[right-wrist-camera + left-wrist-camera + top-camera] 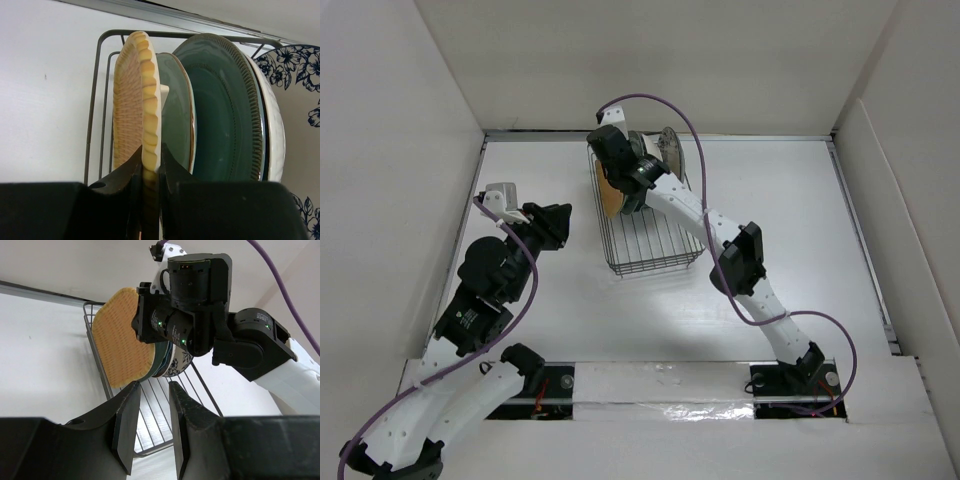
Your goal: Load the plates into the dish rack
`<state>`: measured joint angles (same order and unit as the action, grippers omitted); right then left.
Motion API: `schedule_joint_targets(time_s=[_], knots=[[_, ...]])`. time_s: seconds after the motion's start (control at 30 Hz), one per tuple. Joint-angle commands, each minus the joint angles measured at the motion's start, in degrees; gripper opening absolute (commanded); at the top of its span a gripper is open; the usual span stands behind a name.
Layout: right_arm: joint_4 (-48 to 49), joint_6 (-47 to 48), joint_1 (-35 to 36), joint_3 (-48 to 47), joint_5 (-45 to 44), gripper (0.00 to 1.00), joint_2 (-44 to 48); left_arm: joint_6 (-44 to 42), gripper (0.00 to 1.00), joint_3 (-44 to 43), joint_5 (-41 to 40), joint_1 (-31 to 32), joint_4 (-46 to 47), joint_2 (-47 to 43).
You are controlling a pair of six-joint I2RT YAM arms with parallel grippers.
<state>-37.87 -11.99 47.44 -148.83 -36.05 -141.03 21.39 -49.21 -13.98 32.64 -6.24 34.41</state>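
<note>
right arm (740, 260) reaches from its base across the table (800, 220), elbow bent, wrist over the far end of the dish rack (655, 250). right gripper (150, 170) is clamped narrow on the rim of the orange plate (135, 100), one finger on each face. plate stands upright on edge inside the rack at the left end of the row, just beside the pale green plate (175, 120); dark teal plate (225, 115) next, blue-patterned plate (300, 65) past that. can't tell if the orange plate's lower edge sits on the wires. left arm (490, 280) is folded back at the table's left side, left gripper (153, 387) aimed at the rack, well apart from it, jaws slightly parted, nothing between them
</note>
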Motion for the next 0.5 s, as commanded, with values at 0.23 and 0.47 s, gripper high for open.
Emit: schedule_joint_targets(time_s=[0.23,0.47], knots=[[9.91,0.83,0.55,4.06,-0.16,0.4,2.07,0.23,0.28,0.26,0.0,0.23,2.81,1.18],[14.31,0.83,1.08,4.08,1.25,0.7,5.94,0.06,0.35,0.34,-0.87,0.23,2.64,1.36]])
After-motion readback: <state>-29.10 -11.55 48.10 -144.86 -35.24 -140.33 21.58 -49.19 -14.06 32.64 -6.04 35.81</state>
